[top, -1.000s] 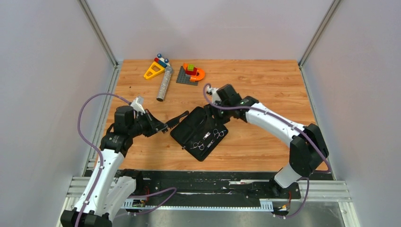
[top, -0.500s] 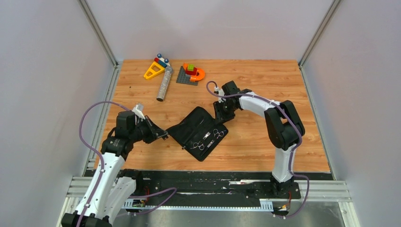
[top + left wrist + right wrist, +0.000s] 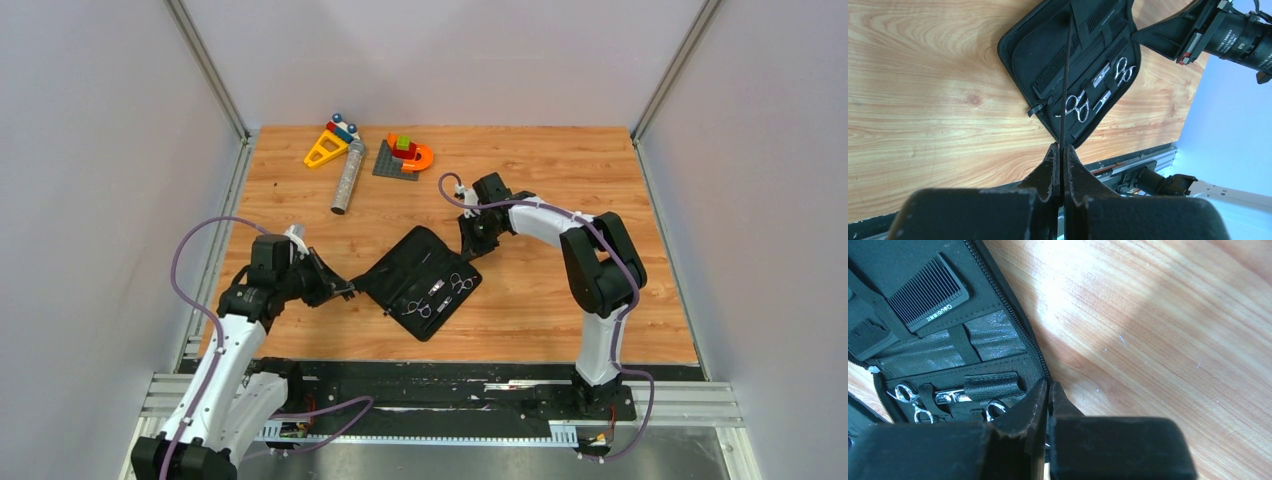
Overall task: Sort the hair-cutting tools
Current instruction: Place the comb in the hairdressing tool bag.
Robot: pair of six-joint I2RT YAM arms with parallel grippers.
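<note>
Currently doing: left gripper (image 3: 1060,159) is clamping shut on the near end of the long thin black comb (image 3: 1067,75), which is reaching toward 12 o'clock over the open black case (image 3: 1023,45) in the left wrist view.
Right side: right gripper (image 3: 1048,396) is sitting shut against the case's zipper edge, at the case's 2 o'clock corner seen from above; it is possibly pinching the rim to steady it.
Doing it well: judging from this, the comb is needing to be lined up with its strap and slid in flat, tip first, while the case is being held down so it is not skating on the wooden table (image 3: 560,170).
Other tools: two pairs of scissors (image 3: 1077,105) are lying strapped toward the case's 5 o'clock side; a shorter black comb (image 3: 928,292) is sitting tucked at 10 o'clock in the right wrist view.
Hard to make out: the held comb is showing edge-on as a bare line, so its teeth and far tip are not reading, and its intended slot is staying unclear.
Hidden: the right fingers are covering their own contact point, so any caught fabric is not showing.
</note>
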